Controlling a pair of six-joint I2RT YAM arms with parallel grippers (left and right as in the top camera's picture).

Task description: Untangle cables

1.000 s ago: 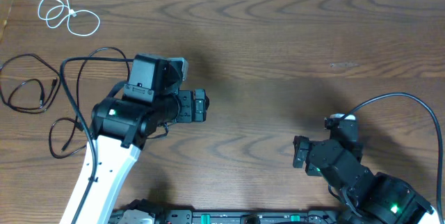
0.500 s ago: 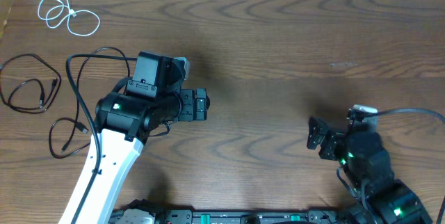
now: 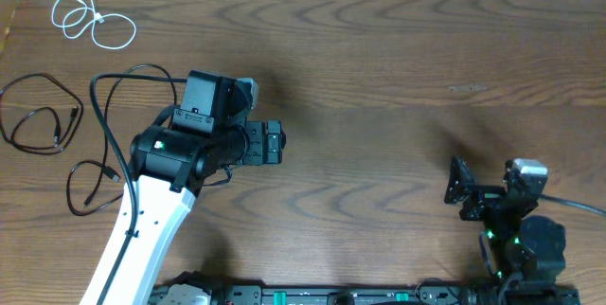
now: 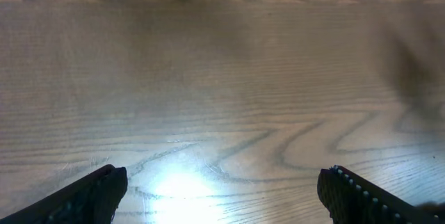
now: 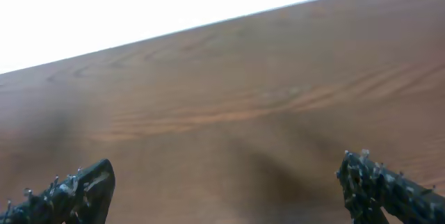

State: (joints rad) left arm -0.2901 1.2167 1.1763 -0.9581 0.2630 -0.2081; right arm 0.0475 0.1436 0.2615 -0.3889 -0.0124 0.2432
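Wood surface, overhead: we see brown grain across the whole view, with a pale strip along the far edge.
White cable, overhead: it lies in loose loops at the far left corner, well apart from both arms.
Upper black cable, overhead: it lies looped at the left edge, below the white one and clear of it.
Lower black cable, overhead: it curls near the left arm's white link, apart from the upper black cable.
Arm cord, overhead: this thicker black cord arcs out from the left arm and runs down past the lower black cable; we cannot tell whether they touch.
Left pincer, overhead: it points right over bare wood, to the right of all three cables.
Right pincer, overhead: it sits at the near right, far from the cables.
Left pincer, left wrist: it is released, with its fingers spread wide and only wood grain and a bright glare between them.
Right pincer, right wrist: it is released, with its fingers far apart, bare wood between them and a white band beyond the edge.
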